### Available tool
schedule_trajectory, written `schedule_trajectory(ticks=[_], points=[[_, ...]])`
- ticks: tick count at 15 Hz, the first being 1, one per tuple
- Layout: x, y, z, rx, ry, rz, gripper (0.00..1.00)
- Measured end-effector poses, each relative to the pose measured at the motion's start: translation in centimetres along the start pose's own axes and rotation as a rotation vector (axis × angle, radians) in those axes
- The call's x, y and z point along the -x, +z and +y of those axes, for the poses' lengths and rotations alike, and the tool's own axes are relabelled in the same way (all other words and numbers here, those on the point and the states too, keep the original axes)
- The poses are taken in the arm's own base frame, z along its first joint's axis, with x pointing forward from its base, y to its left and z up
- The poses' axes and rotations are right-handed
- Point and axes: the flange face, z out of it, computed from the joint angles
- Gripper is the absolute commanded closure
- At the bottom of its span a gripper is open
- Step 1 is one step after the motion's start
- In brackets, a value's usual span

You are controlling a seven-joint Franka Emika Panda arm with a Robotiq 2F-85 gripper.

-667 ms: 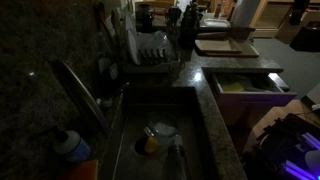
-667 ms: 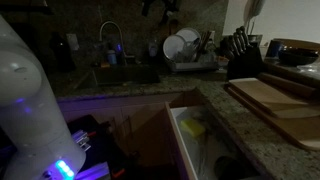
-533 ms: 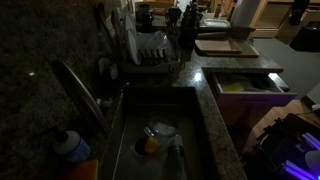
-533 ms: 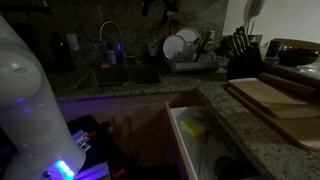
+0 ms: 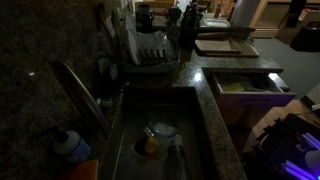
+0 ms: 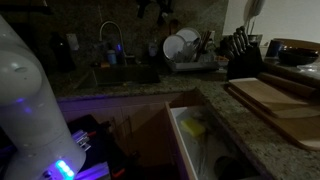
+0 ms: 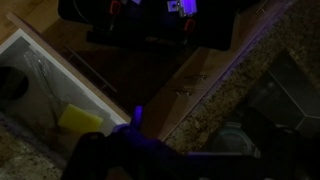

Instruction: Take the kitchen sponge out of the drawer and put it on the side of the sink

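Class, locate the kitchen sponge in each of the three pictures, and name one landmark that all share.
Exterior view: the kitchen sponge sits right of centre, inside the drawer.
Exterior view: low, right of centre.
Wrist view: lower left.
Shared landmark: the open drawer holding it.

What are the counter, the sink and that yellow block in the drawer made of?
The countertop looks like polished granite: dark, with pale speckles and a slight sheen. The sink is probably metal, judging by its smooth dark walls with dull reflections, though the light is poor. The kitchen sponge is likely soft foam: a matte, pale yellow-green block, with texture too small to confirm.
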Motion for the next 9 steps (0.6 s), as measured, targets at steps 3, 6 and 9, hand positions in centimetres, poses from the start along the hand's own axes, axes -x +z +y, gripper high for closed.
schedule_trajectory(ticks=[3, 6, 9], points=[[-0.1, 0.1, 0.6, 0.001, 0.074, 0.008, 0.00], [-0.8, 3.7, 3.5, 0.030, 0.247, -0.003, 0.00], [-1.3, 10.6, 6.5, 0.059, 0.419, -0.038, 0.00]])
